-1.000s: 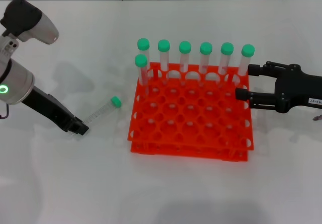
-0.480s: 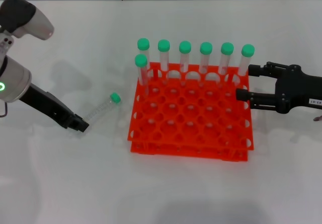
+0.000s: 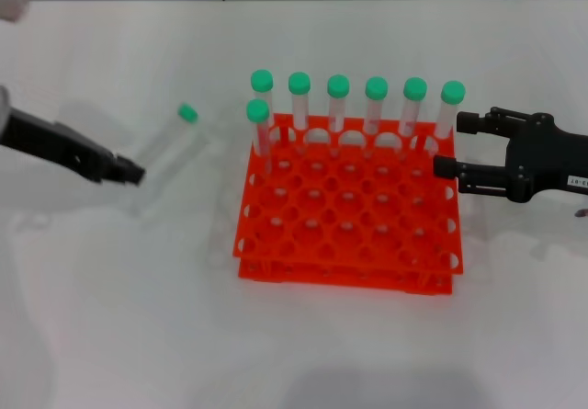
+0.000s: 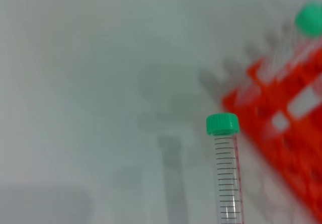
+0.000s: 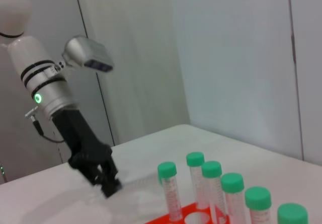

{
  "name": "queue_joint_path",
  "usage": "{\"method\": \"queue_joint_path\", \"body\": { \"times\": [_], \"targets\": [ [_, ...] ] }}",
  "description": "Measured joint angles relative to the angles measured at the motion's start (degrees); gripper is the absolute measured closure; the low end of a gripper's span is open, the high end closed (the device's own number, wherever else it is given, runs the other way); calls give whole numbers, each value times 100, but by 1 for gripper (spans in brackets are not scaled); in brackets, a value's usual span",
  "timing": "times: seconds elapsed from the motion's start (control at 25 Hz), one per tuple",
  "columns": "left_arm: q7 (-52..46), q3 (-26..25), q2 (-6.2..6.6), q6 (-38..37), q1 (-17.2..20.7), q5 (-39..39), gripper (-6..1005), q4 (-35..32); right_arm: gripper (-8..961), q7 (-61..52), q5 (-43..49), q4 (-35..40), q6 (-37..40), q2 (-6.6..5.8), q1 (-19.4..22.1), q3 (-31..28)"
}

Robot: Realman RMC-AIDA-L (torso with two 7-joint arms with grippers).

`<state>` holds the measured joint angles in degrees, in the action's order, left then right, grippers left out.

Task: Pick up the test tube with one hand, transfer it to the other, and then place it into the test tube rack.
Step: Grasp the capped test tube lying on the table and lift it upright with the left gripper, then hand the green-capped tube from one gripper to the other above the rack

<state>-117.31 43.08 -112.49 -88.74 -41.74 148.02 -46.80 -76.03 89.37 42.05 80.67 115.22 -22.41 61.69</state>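
Observation:
The test tube (image 3: 171, 142), clear with a green cap (image 3: 187, 113), hangs tilted in the air left of the rack, cap toward the rack. My left gripper (image 3: 127, 172) is shut on its lower end. In the left wrist view the test tube (image 4: 225, 178) rises from the near edge, with the orange-red test tube rack (image 4: 282, 133) beyond it. The rack (image 3: 349, 271) stands mid-table. My right gripper (image 3: 454, 144), with a white label, is open at the rack's right side, holding nothing. The right wrist view shows the left gripper (image 5: 107, 182) far off.
Several green-capped tubes (image 3: 338, 85) stand upright in the rack's back row, with one more in the second row at the left (image 3: 257, 111). Their caps (image 5: 221, 181) rise close before the right wrist camera. White table lies all around the rack.
My left gripper has lifted the test tube off the table and moved back and to the left; the tube's cap now sits higher and farther back. The right gripper has barely moved.

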Motion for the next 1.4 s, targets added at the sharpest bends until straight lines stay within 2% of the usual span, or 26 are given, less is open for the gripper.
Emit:
{"method": "queue_joint_path", "body": {
  "times": [0.16, 0.28, 0.32, 0.36, 0.4, 0.48, 0.64, 0.84, 1.04, 1.24, 1.4],
  "targets": [
    [127, -3, 157, 21, 281, -918, 808, -453, 162, 7, -83, -10, 3, -2, 10, 1],
    [369, -12, 207, 73, 414, -1629, 809, -620, 163, 43, -124, -12, 9, -5, 28, 1],
    [369, -12, 207, 73, 414, -1629, 809, -620, 163, 58, -139, -8, 11, -4, 35, 1],
    [606, -22, 212, 151, 463, -2137, 809, -655, 163, 67, -168, -4, 14, -2, 38, 1],
    [676, -25, 207, 175, 467, -2264, 809, -654, 162, 67, -171, -4, 14, -2, 39, 0],
    [953, -32, 172, 242, 471, -2663, 810, -631, 162, 69, -196, -3, 21, -1, 39, 1],
    [1657, -58, 7, 280, 469, -3507, 811, -467, 162, 104, -250, 2, 67, -2, 42, 1],
    [2659, -37, -131, 289, 292, -4300, 812, 296, 163, 154, -296, 19, 105, -6, 20, 0],
    [3429, -34, -216, 296, 60, -4602, 813, 1055, 162, 245, -369, 39, 148, -8, 4, 1],
    [3884, -30, -353, 297, -75, -4620, 814, 1514, 162, 256, -487, 162, 174, -12, 45, -12],
    [4139, -25, -406, 299, -111, -4617, 815, 1735, 163, 280, -508, 202, 238, -22, 55, -109]
  ]
}}
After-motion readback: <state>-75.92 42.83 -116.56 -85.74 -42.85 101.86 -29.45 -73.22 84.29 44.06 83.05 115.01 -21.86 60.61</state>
